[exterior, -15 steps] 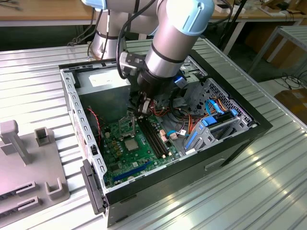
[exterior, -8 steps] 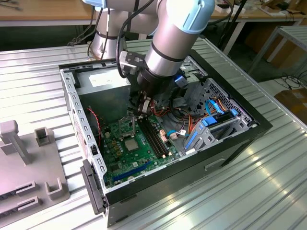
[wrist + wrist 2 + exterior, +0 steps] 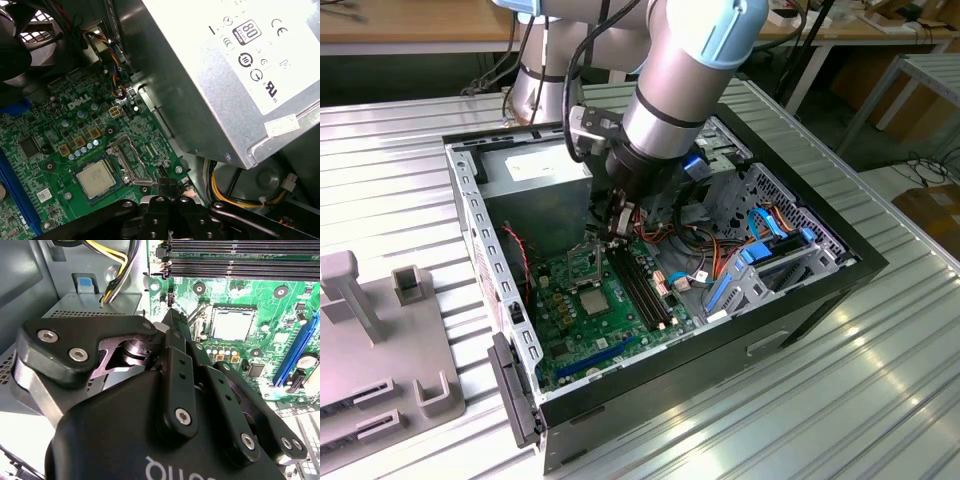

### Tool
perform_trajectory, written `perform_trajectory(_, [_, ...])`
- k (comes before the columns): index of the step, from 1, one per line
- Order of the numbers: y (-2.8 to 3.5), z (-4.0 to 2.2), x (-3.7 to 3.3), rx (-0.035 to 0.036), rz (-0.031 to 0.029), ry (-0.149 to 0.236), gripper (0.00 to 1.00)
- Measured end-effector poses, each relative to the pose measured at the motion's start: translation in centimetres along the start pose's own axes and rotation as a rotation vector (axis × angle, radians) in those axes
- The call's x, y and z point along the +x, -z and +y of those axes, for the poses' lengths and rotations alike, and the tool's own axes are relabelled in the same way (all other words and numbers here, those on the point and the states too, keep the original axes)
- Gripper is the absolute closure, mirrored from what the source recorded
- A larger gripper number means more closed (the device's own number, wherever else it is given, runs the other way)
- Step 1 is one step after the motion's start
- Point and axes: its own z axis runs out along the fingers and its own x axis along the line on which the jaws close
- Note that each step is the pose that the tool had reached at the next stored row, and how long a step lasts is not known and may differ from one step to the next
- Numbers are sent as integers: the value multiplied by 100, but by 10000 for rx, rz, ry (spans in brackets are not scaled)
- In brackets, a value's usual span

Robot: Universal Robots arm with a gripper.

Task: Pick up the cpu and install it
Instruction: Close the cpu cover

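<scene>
The cpu [image 3: 96, 178] already sits flat in its socket on the green motherboard [image 3: 60, 125], just beside the gripper [image 3: 167, 186], whose fingertips look pinched together on nothing over the open socket frame [image 3: 131, 165].

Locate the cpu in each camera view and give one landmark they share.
Exterior view: the cpu lies in its socket on the green motherboard, below the end effector.
Second wrist view: cpu beyond the end effector.
First wrist view: cpu beside the open socket frame.
Shared landmark: the motherboard.
</scene>
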Motion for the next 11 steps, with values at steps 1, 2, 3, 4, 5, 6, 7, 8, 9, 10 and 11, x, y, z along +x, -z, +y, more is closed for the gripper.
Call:
perform_trajectory(1, [3, 1, 0, 0, 4, 15, 89])
perform_trajectory(2, [6, 1, 0, -1, 5, 26, 89])
perform_trajectory(3, [7, 1, 1, -1, 5, 35, 89])
perform_trajectory(4, [9, 1, 1, -1, 5, 45, 89])
perform_trajectory(5, [11, 1, 1, -1, 6, 55, 89])
perform_trajectory(6, [17, 1, 2, -1, 11, 87, 89])
perform_trajectory(7, [21, 2, 2, -1, 14, 106, 89])
perform_trajectory(8, [22, 2, 3, -1, 15, 118, 89])
perform_trajectory(9, [25, 1, 6, 0, 19, 133, 89])
perform_trajectory(10, [25, 0, 10, 4, 19, 149, 89])
perform_trajectory(11, [25, -1, 13, 7, 18, 165, 89])
